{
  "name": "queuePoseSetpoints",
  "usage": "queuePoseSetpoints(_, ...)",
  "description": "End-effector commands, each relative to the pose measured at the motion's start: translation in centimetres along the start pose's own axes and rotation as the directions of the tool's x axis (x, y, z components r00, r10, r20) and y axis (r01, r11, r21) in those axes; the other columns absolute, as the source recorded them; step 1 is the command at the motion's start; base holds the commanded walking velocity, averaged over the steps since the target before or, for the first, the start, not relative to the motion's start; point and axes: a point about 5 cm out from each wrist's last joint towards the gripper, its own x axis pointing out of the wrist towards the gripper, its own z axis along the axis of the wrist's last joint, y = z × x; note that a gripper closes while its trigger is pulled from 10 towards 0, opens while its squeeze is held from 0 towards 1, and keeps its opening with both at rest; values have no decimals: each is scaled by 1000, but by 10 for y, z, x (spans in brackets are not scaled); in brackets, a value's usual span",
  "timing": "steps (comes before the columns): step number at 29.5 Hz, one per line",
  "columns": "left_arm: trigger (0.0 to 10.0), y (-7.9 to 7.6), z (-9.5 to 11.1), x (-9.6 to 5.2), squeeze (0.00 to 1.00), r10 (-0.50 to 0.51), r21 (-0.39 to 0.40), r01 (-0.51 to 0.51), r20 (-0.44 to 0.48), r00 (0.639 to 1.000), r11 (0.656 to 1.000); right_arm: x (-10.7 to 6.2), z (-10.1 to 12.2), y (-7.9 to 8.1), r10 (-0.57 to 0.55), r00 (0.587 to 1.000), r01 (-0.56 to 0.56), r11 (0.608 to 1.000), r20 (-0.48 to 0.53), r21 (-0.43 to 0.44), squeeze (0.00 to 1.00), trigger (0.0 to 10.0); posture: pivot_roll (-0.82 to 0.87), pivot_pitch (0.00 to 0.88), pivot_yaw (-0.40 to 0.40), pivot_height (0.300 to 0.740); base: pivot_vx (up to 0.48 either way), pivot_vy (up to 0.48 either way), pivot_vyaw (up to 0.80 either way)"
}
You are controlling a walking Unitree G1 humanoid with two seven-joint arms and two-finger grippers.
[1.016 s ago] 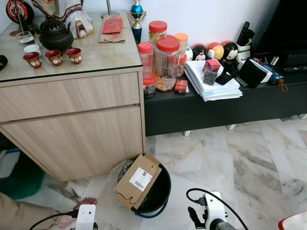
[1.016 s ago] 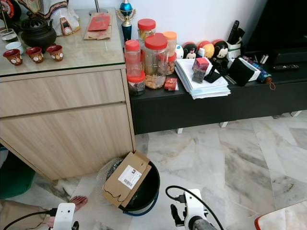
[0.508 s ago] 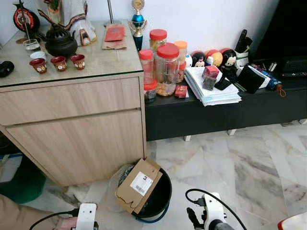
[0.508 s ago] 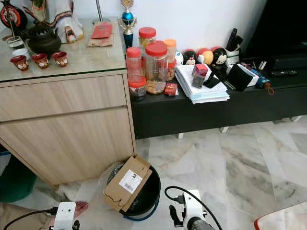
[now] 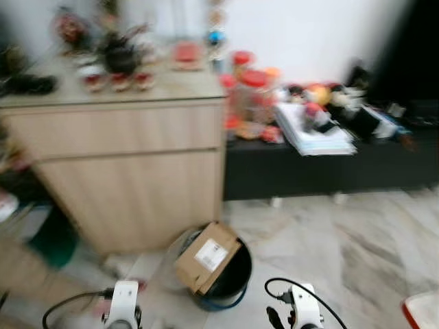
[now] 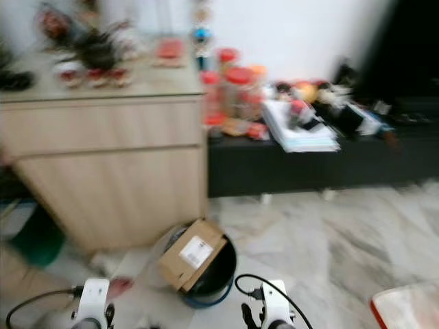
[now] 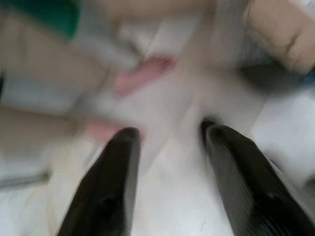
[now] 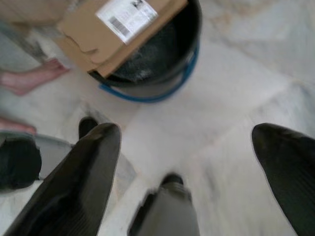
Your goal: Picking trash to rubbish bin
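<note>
Marble floor (image 5: 357, 247), cardboard box (image 5: 208, 258) in black bin (image 5: 236, 277), both tools spread wide, holding nothing.

A lived-in home sitting room: pale wood sideboard (image 5: 130, 171) topped with tea cups (image 5: 113, 80), low black media unit (image 5: 329, 175) crowded with red-lidded snack jars (image 5: 255, 92), papers (image 5: 312, 137) and soft toys (image 5: 322, 92), marble-tiled floor (image 5: 343, 240) beneath.

Both arms hang low near the bin (image 5: 230, 277). The left gripper (image 7: 170, 147) and the right gripper (image 8: 189, 142) hold their fingers apart, empty.
</note>
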Motion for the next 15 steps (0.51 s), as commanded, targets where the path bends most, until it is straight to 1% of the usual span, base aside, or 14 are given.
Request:
queuePoseSetpoints(1, 10000, 1, -6, -1, 0, 1, 7, -1, -31, 1000, 1000, -2, -8, -2, -13, 1000, 13, 1000, -15, 28, 0, 10000, 13, 61, -17, 740, -300, 0, 0)
queuePoseSetpoints(15, 10000, 0, -8, -2, 0, 3, -4, -3, -36, 999, 1000, -3, -9, -3, -15, 1000, 16, 999, -16, 31, 0, 10000, 14, 75, -23, 740, -302, 0, 0)
